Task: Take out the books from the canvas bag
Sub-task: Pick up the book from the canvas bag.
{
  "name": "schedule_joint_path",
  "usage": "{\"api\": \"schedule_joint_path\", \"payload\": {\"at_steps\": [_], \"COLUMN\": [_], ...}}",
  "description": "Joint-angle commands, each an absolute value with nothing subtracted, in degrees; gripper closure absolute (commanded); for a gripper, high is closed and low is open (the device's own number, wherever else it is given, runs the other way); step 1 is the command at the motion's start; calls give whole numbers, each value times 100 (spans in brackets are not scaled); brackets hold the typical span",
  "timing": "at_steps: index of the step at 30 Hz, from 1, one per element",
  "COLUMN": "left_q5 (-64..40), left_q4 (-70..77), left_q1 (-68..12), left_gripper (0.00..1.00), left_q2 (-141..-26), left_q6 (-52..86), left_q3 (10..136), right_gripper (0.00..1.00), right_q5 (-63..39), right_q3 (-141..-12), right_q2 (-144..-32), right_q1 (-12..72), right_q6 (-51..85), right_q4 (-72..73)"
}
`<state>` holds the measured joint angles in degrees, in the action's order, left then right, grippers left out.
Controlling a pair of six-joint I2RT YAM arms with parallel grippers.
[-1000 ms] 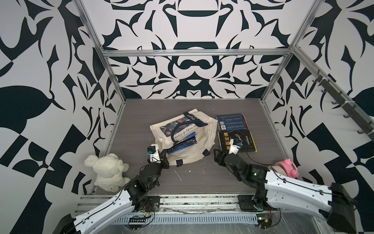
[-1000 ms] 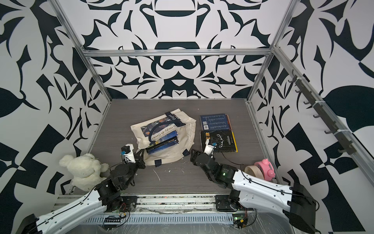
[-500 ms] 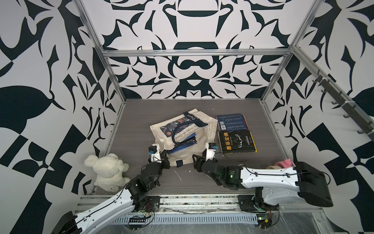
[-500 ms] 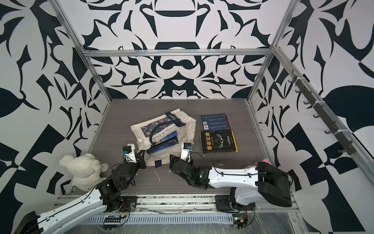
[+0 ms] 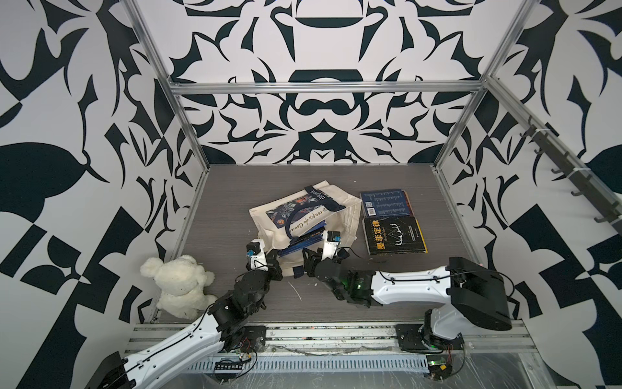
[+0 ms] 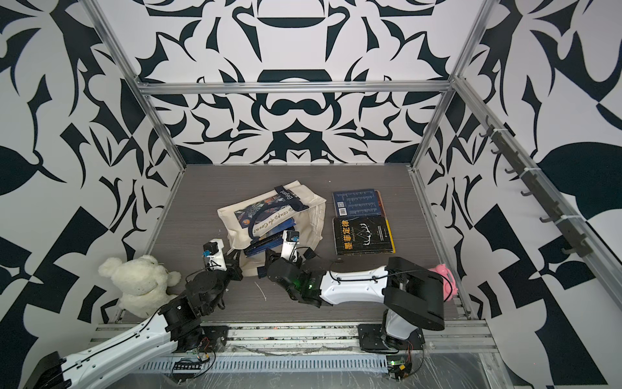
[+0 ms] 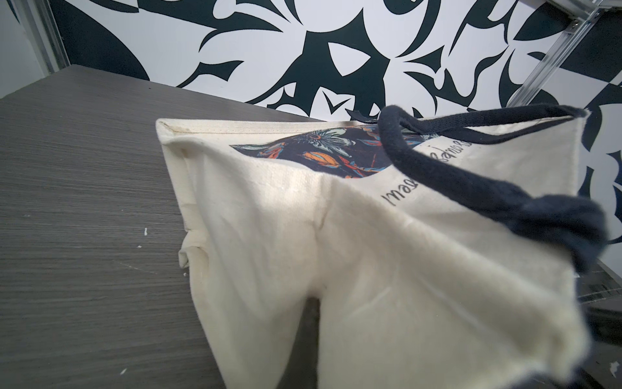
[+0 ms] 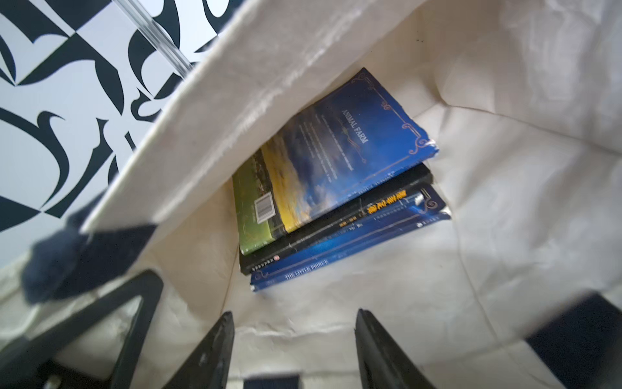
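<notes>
Plush bear (image 5: 178, 286) L side, near edge. L gripper (image 5: 274, 257) clenched on near-L rim of canvas bag (image 5: 346, 215), cloth pulled up. Bag mid-table, mouth facing near, stacked books (image 8: 336, 188) inside. R gripper (image 8: 294, 313) at mouth, jaws apart, empty. R of bag, lying flat: black book (image 5: 395, 234), blue book (image 5: 385, 202) just behind it.

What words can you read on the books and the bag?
"ANIMAL FARM": top book in the bag.
"THE LITTLE PRINCE", blurry: bottom book, on its spine.
"墨菲定律": black book.
"Elegant": the bag's navy tab.
"coups de Coeur": the bag's side, partly hidden.
Too small or blurred: loose blue book, middle book.
</notes>
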<state>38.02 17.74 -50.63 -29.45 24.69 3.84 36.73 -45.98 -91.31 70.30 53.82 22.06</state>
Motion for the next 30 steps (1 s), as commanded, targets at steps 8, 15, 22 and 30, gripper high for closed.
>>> {"api": "schedule_joint_path", "payload": {"at_steps": [8,15,22,30], "left_q5": [3623,3456,3398,3181], "left_q4": [1819,1770,1921,2106], "left_q1": [-5061,-5057,-5054,-5056], "left_gripper": [100,100,100,100], "left_q2": [-2991,-2739,-2892,-3236], "left_q6": [2505,2496,2463,2446], "left_q3": [624,566,549,607], "right_gripper": [42,42,43,44], "right_q5": [1748,1747,1443,1206], "right_q3": [-4958,-5265,-5532,-5371], "right_q2": [-10708,-11212,-11384,-11253], "right_q1": [5855,5562,5382,5287], "right_q6": [6020,5769,5933,5986], "right_q4": [4437,4822,4917,5380]}}
